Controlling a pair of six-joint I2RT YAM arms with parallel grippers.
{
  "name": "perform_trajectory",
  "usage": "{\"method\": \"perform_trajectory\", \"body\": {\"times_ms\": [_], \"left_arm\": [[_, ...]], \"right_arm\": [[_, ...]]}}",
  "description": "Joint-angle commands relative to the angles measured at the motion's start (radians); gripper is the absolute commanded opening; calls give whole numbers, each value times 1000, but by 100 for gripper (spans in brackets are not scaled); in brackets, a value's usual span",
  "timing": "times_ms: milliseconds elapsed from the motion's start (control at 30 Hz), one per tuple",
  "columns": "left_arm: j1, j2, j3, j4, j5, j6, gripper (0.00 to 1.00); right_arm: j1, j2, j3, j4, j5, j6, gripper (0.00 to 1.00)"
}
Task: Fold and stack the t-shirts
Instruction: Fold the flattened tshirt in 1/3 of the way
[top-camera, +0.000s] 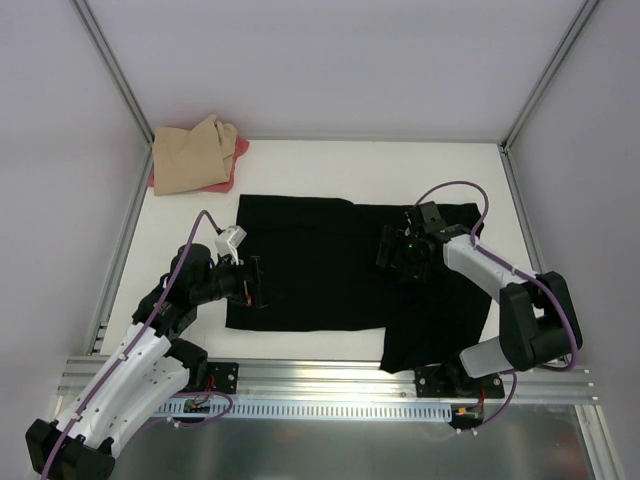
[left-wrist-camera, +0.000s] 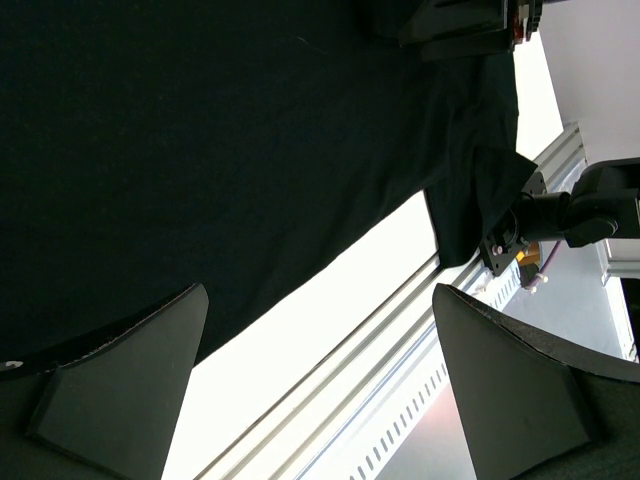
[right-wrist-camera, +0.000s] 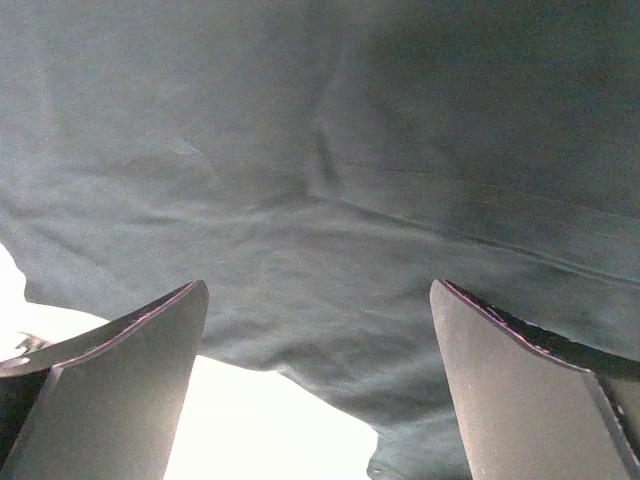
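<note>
A black t-shirt (top-camera: 320, 265) lies spread flat across the middle of the white table (top-camera: 330, 160). Its right part reaches down to the front rail near the right arm's base. A tan t-shirt (top-camera: 192, 155) lies folded at the back left, on top of a pink-red one (top-camera: 241, 149). My left gripper (top-camera: 255, 283) stands open at the black shirt's left edge, nothing between its fingers (left-wrist-camera: 120, 390). My right gripper (top-camera: 386, 250) hovers open over the shirt's right half. In the right wrist view the black cloth (right-wrist-camera: 320, 150) fills the frame beyond the empty fingers (right-wrist-camera: 530, 390).
The aluminium rail (top-camera: 330, 385) runs along the table's near edge. Metal frame posts (top-camera: 125, 95) rise at the back corners. White walls close in the left, back and right sides. A purple cable (top-camera: 455, 188) loops above the right arm.
</note>
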Motion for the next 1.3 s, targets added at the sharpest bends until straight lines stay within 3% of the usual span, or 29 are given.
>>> {"method": "perform_trajectory", "body": {"times_ms": [0,200,333,500,867,900,1000,1033,1133,1200,1267], "left_arm": [[-5,-1,-2,27,16,10,99],[-7,-2,-2,26,16,10,99],[-5,-5,-2,26,18,10,99],[-5,-4,-5,30,20,10,99],[-7,-1,-3,29,21,10,99],[-5,-1,-3,29,20,11,99],[-5,-2,-5,29,20,10,99],[-5,-2,-5,29,20,10,99],[-5,-4,-3,27,20,10,99],[-7,-5,-5,27,20,8,99],[-5,-4,-5,26,18,10,99]], "right_arm": [[0,-34,66,-87,150,-32,99],[-78,-81,121,-189,366,-84,99],[-188,-153,54,-169,381,-90,99],[-303,-229,-36,-141,346,-113,86],[-348,-227,-117,-88,314,-120,80],[-348,-220,-126,-74,312,-121,77],[-356,-206,-148,-39,289,-123,54],[-356,-195,-152,-29,285,-124,39],[-356,-183,-169,4,271,-127,10],[-356,-184,-171,12,271,-127,0],[-356,-195,-163,8,272,-130,0]]}}
